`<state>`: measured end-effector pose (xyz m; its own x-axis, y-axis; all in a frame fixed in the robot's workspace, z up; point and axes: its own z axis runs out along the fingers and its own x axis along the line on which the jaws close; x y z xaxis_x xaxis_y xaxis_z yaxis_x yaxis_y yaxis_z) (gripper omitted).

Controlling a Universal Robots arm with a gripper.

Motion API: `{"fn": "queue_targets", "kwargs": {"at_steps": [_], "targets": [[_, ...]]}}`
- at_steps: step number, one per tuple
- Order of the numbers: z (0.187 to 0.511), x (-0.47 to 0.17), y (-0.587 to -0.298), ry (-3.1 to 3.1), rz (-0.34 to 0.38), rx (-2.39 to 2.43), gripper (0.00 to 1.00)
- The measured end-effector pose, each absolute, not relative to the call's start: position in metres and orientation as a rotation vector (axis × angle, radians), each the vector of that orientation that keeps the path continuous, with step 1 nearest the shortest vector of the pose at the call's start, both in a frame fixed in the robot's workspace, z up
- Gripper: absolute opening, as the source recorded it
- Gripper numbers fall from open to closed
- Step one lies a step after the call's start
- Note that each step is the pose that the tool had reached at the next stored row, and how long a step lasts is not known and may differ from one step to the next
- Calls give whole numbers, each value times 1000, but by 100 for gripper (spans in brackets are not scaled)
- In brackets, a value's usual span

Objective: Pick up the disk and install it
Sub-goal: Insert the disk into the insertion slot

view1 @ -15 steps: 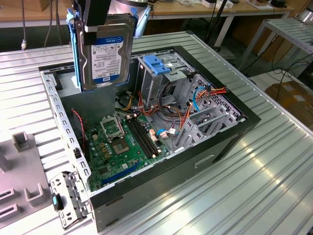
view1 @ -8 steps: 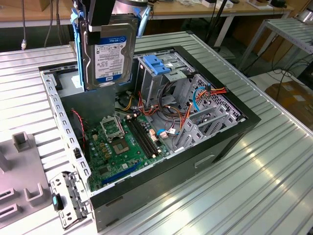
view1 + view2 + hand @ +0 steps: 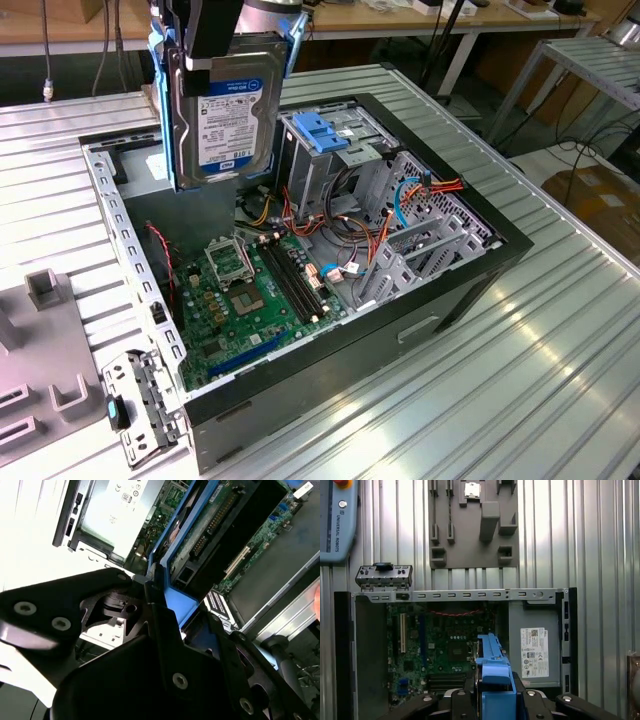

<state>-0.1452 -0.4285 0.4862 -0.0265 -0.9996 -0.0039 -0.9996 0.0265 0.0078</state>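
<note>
Ribbed table, open case beneath disk

gripper clamps the blue-railed disk above the open case, motherboard at its ten o'clock, power supply at two, grey tray at twelve.

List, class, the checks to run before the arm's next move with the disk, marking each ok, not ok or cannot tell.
1. Firm hold by the gripper on the disk: ok, it hangs upright.
2. The disk lifted above the open case: ok.
3. The disk lined up with the drive cage: not ok, it hangs to the exterior view's left.
4. Free slot in the cage: cannot tell.
5. Loose cables clear of the cage: not ok, they bunch beside it.
</note>
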Motion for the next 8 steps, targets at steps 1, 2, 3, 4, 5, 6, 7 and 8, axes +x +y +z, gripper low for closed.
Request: {"fn": "queue_targets", "kwargs": {"at_steps": [1, 2, 3, 4, 5, 6, 7, 8], "targets": [[486, -145, -429, -2249, -13, 2190, 37], [486, -145, -431, -2249, -13, 2190, 37], [486, -144, -432, -2249, -13, 2189, 37], [486, -144, -432, -2249, -13, 2189, 37], [486, -142, -432, -2249, -13, 2189, 37], [486, -140, -432, -2249, -13, 2189, 37], [486, -138, -432, -2249, -13, 2189, 37], [486, -135, -432, -2249, -13, 2189, 37]]}}
